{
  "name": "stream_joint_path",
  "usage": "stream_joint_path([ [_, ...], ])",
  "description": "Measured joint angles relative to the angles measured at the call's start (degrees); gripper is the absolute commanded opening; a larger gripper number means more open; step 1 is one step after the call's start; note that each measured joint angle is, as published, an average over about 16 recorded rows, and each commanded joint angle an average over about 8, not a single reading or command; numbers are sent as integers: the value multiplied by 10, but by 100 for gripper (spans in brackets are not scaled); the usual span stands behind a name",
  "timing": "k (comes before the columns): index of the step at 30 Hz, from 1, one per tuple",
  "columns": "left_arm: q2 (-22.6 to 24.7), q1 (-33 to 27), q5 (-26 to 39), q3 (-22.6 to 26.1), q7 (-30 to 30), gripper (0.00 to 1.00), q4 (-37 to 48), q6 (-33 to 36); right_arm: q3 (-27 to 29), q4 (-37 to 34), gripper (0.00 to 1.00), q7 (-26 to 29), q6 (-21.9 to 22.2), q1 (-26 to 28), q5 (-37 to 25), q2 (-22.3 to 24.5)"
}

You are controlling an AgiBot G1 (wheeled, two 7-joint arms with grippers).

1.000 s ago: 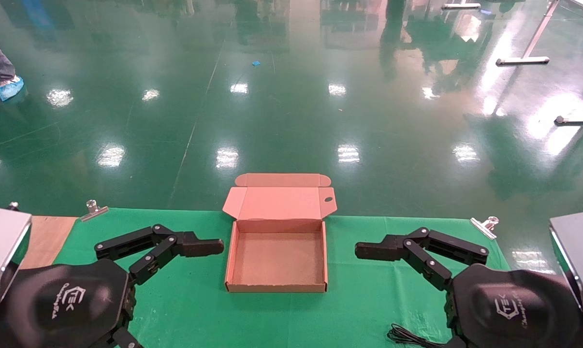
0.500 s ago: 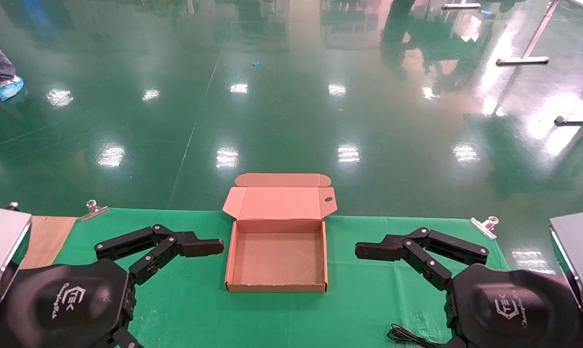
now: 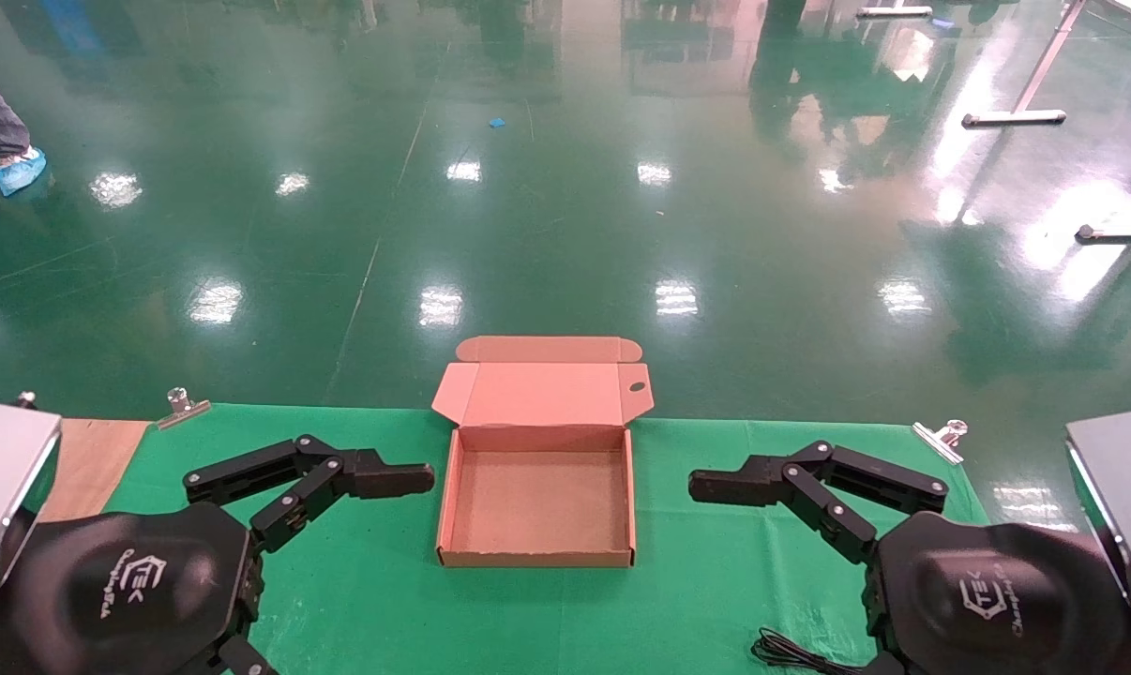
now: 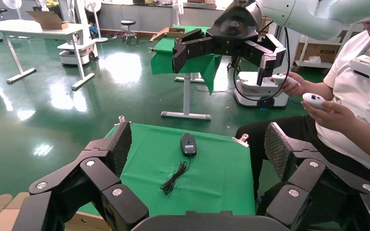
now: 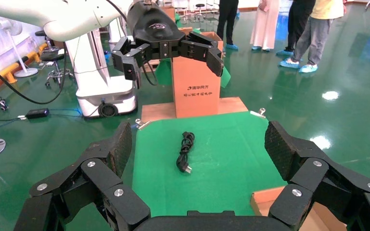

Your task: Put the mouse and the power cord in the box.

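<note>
Head view: the box (image 3: 537, 497) sits open in the middle of the green cloth (image 3: 716, 600), lid folded back, nothing inside. Your left gripper (image 3: 359, 511) hangs just L of the box, fingers spread apart, holding nothing. Your right gripper (image 3: 758, 520) hangs just R of the box, fingers apart too, also holding nothing. Near the front edge, R of the box, you see a bit of thin black cable (image 3: 791, 653). A metal clip (image 3: 183, 406) pins the cloth far L of the box, another clip (image 3: 941, 438) far R.

Left wrist view: you see the mouse (image 4: 188, 144) lying flat on the cloth, well apart from the box corner (image 4: 0, 216). Its thin cable (image 4: 176, 175) trails toward the box side. Gripper fingers (image 4: 118, 147) stand wide apart.

Right wrist view: the power cord (image 5: 185, 150) lies bundled on the cloth, plug end toward the box, well apart from the box corner (image 5: 289, 204). Fingers (image 5: 279, 149) wide apart. A tall carton (image 5: 195, 84) stands past the cord.
</note>
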Motion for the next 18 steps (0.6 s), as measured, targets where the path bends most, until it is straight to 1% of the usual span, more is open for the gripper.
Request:
stream_joint_path([
  [5, -1, 0, 9, 4, 3, 100, -3, 3, -5, 2, 100, -3, -6, 3, -13, 4],
  [9, -5, -1, 28, 10, 9, 100, -5, 6, -16, 7, 100, -8, -15, 13, -41, 10],
  [13, -9, -5, 62, 22, 19, 100, -2, 10, -41, 15, 100, -14, -26, 35, -92, 15],
  [18, -16, -15, 130, 45, 40, 100, 10, 13, -90, 23, 100, -22, -36, 75, -180, 13],
])
